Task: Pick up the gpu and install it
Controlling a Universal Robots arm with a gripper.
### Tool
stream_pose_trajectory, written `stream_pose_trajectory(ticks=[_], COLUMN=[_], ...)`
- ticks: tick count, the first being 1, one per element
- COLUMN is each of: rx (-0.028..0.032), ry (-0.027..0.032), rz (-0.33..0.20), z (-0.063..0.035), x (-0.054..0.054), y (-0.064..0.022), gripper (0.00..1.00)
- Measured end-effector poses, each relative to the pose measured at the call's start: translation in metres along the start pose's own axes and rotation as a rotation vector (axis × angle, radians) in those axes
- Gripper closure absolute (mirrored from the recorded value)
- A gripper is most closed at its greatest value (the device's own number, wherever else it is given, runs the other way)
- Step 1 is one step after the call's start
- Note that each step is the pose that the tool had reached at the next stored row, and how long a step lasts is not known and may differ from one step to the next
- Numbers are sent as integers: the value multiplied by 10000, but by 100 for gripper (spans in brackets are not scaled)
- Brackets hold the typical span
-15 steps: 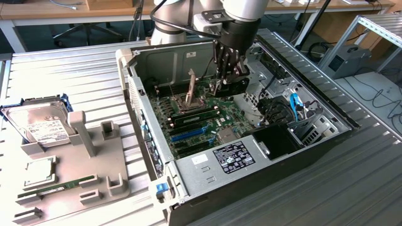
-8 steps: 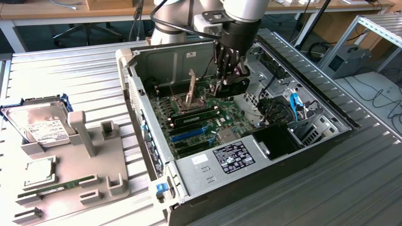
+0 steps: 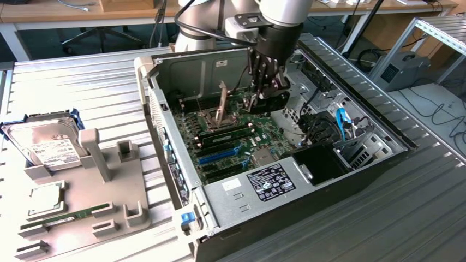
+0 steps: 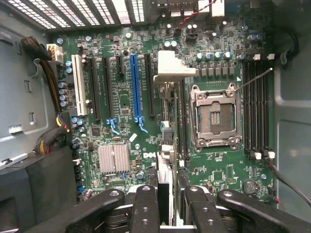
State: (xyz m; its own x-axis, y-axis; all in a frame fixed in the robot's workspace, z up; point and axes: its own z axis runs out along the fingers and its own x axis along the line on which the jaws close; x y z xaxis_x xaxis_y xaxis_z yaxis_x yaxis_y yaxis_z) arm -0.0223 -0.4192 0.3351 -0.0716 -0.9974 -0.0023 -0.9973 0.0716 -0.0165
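Note:
My gripper (image 3: 265, 99) hangs inside the open computer case (image 3: 174, 164), over the motherboard (image 3: 251, 143). In the wrist view the gripper (image 4: 170, 208) is shut on the gpu (image 4: 166, 177), seen edge-on as a thin dark card between the two black fingers (image 4: 146, 208). The card runs away from the fingers to its pale metal end bracket (image 4: 174, 65) near the case's rear. It lies between a black expansion slot (image 4: 150, 85) and the CPU socket (image 4: 214, 116). In the exterior view the gpu's bracket (image 3: 222, 103) stands upright to the left of the gripper. Whether the card touches a slot I cannot tell.
A long blue slot (image 4: 136, 87) and a white slot (image 4: 77, 85) lie beside the card. Cables (image 4: 48, 141) and a drive cage (image 3: 342, 153) crowd the case. On the exterior view's left, a grey holder (image 3: 127, 202) carries a hard drive (image 3: 43, 143), a processor (image 3: 47, 199) and a green memory stick (image 3: 54, 221).

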Motion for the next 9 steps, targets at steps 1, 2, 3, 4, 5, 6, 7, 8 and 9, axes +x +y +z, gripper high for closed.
stream_pose_trajectory(ticks=[1,2,3,4,5,6,7,8,9], rx=[0,0,0,0,0,0,0,0,-1], ry=[0,0,0,0,0,0,-1,-1,0], rz=[0,0,0,0,0,0,0,0,0], z=[0,1,1,1,2,2,2,3,3], x=[2,4,7,9,12,14,16,18,20], y=[0,0,0,0,0,-1,-1,-1,-1], gripper=[74,74,74,74,74,74,74,74,74])
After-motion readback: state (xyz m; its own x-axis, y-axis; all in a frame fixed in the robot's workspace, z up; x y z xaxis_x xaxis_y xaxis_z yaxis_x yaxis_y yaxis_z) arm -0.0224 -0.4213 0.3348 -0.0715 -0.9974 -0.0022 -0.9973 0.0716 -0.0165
